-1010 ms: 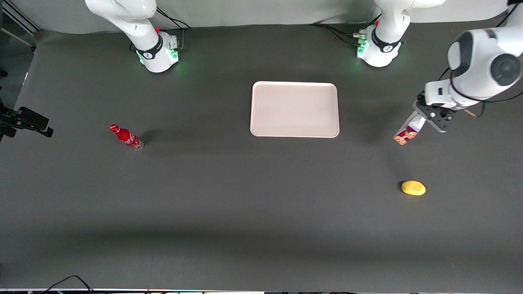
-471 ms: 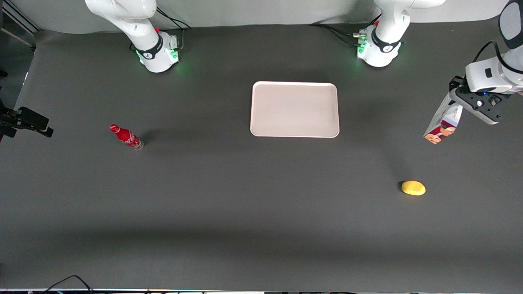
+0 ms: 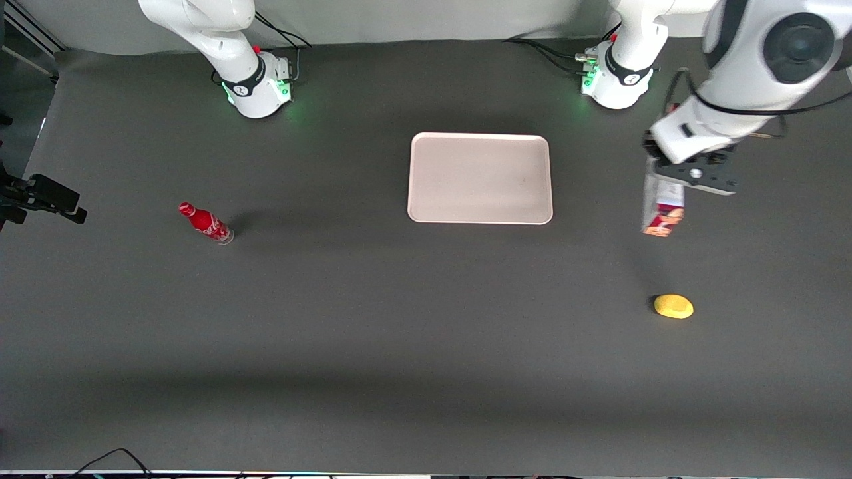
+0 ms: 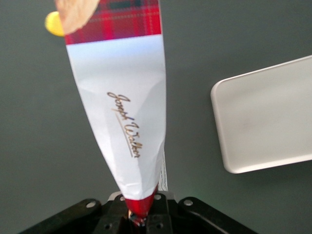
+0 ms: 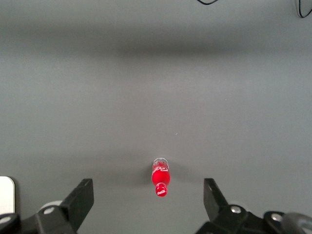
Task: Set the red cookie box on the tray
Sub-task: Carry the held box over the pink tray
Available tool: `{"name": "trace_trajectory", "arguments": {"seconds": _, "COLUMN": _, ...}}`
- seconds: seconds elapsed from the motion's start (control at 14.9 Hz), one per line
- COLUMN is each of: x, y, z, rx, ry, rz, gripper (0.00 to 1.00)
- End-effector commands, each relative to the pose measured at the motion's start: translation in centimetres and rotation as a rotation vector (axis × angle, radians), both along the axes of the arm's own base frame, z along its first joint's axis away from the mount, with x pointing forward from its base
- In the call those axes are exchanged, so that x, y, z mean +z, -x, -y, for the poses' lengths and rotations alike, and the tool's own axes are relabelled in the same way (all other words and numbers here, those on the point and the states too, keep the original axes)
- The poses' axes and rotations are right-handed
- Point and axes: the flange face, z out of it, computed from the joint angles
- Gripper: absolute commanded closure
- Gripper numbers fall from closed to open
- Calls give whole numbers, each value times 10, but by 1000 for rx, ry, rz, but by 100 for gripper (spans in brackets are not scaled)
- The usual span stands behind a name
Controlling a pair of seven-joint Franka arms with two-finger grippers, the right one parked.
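Red-tartan, white-labelled red cookie box (image 4: 119, 92) pinched in tool (image 4: 141, 214), off tray (image 3: 479, 177).

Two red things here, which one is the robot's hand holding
The red cookie box, a long carton with a white label, hanging from the hand above the table beside the tray. The red bottle stands untouched toward the parked arm's end.

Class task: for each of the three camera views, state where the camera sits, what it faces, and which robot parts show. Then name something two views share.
Front view: high above, facing both arm bases; the gripper holds the long dark-red cookie box beside the pale rectangular tray.
Left wrist view: on the working arm, looking down along the box; the gripper's black body shows.
Right wrist view: on the parked arm, facing the small red bottle.
Shared: the bottle, front and right wrist views.
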Motion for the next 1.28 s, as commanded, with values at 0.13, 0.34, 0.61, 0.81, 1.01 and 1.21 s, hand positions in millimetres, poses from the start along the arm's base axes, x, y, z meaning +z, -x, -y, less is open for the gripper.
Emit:
{"name": "trace_trajectory", "arguments": {"seconds": 0.13, "x": -23, "y": 27, "z": 114, "rx": 274, "ry": 90, "rz": -69, "gripper": 100}}
{"name": "trace_trajectory", "arguments": {"seconds": 0.34, "x": -68, "y": 47, "z": 150, "rx": 340, "ry": 86, "rz": -46, "gripper": 100}}
{"name": "trace_trajectory", "arguments": {"seconds": 0.61, "x": -161, "y": 86, "z": 165, "rx": 296, "ry": 94, "rz": 28, "gripper": 100}}
{"name": "trace_trajectory", "arguments": {"seconds": 0.81, "x": -208, "y": 99, "z": 161, "rx": 281, "ry": 94, "rz": 16, "gripper": 100}}
{"name": "trace_trajectory", "arguments": {"seconds": 1.01, "x": -241, "y": 111, "z": 150, "rx": 287, "ry": 95, "rz": 13, "gripper": 100}}
{"name": "trace_trajectory", "arguments": {"seconds": 1.21, "x": -255, "y": 123, "z": 147, "rx": 276, "ry": 75, "rz": -12, "gripper": 100}}
